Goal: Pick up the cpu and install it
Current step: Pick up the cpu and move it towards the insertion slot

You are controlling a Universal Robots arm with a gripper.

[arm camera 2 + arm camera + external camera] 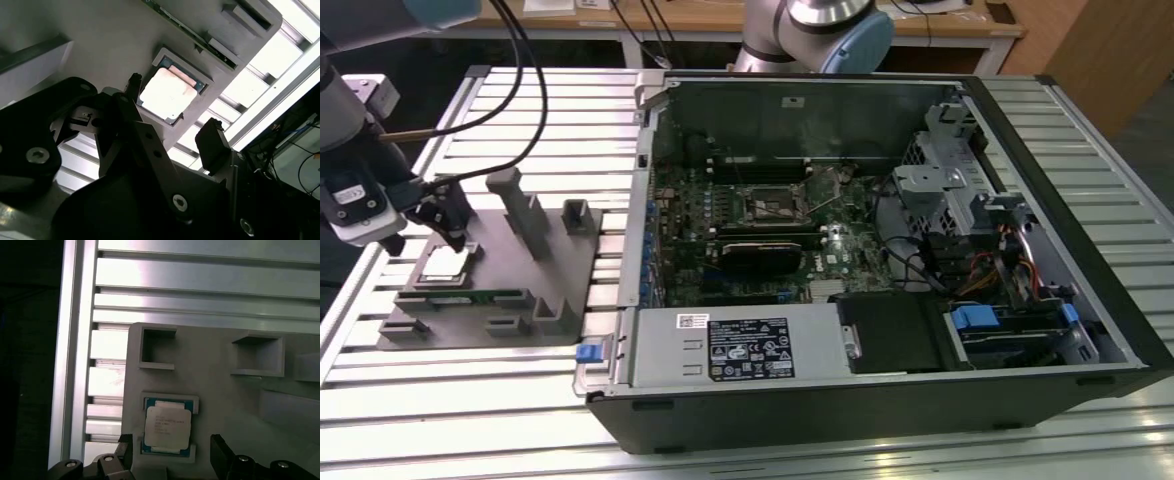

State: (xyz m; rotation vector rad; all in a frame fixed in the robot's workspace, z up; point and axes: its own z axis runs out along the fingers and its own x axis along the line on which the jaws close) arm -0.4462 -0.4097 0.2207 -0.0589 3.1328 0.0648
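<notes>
Gripper (172, 449) spread, hovering over grey fixture (220, 400) — cpu (167, 427) lies in its pocket, below and between fingertips, seemingly untouched. Good grasp needs jaws centred on opposite chip edges, level approach, light pinch — clear of pocket lip.

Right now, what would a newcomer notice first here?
The open computer case, its motherboard bare, takes up the exterior view's right. On the exterior view's left sits a grey fixture with the silver-topped cpu in its recess. The gripper hovers over the cpu, jaws open on either side of it.
</notes>
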